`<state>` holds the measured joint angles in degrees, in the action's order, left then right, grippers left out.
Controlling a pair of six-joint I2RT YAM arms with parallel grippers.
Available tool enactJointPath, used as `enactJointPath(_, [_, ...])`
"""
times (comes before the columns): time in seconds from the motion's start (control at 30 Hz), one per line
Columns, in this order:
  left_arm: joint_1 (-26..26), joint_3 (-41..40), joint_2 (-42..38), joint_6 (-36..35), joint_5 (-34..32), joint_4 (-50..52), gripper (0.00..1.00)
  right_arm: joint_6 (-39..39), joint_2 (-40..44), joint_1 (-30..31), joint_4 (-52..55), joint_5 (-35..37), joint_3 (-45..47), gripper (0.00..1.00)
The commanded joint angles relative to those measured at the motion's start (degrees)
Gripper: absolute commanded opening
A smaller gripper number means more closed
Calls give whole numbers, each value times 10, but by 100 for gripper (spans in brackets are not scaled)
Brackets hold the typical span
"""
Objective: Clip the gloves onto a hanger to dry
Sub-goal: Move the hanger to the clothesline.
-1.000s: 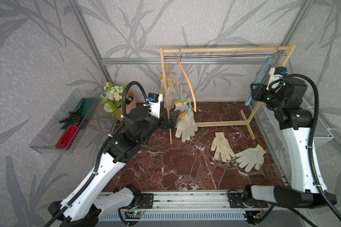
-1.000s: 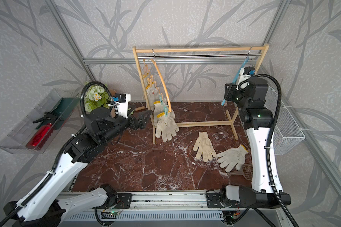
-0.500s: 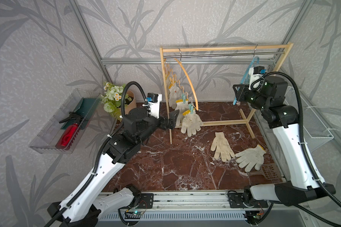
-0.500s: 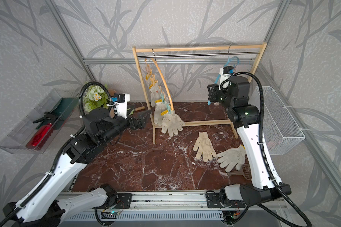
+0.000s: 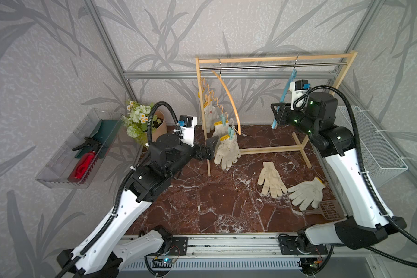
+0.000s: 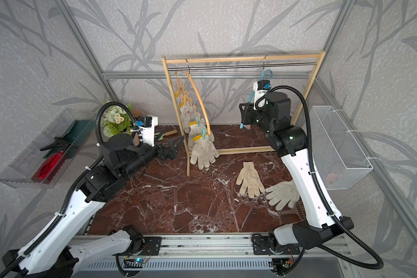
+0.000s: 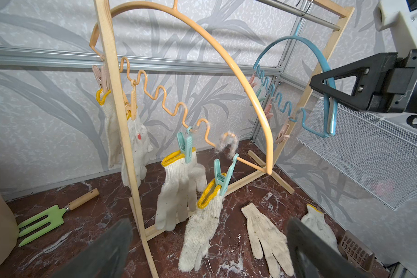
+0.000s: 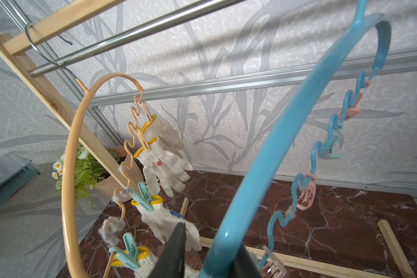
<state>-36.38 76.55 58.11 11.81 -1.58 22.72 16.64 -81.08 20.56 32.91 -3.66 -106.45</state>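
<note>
The off-white knitted cotton gloves (image 5: 272,179) seem light and limp, best pinched at the cuff (image 7: 314,208); the left claw (image 5: 211,149) is apart, the right claw (image 5: 276,114) is clamped on the blue plastic hanger (image 8: 273,144).

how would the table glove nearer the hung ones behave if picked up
Probably floppy: the glove lies flat, and the clipped gloves hang limp. Likely light, since small pegs carry those. Its knit should grip, not slip.

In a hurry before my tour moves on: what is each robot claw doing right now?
Left gripper: open, holding nothing.
Right gripper: closed on the blue hanger.
</note>
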Motion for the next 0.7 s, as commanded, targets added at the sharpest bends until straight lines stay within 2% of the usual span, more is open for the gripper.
enactJointPath(0.0, [-2,-5,-12,2,-8,6,99,4,12,13,-53,33,7,36])
enactJointPath(0.07, [-3,-6,-12,3,-8,4,99,6,17,23,-60,43,15,43])
enactJointPath(0.23, [-3,-4,-6,5,-5,2,99,10,17,47,-73,51,17,44])
enactJointPath(0.4, [-3,-3,7,15,6,-4,99,16,2,62,-77,29,7,51])
enactJointPath(0.5, [-2,-8,16,33,17,-14,99,13,2,63,-72,32,13,58])
enactJointPath(0.67, [-8,-24,36,73,44,-38,97,-8,28,64,-84,60,53,65])
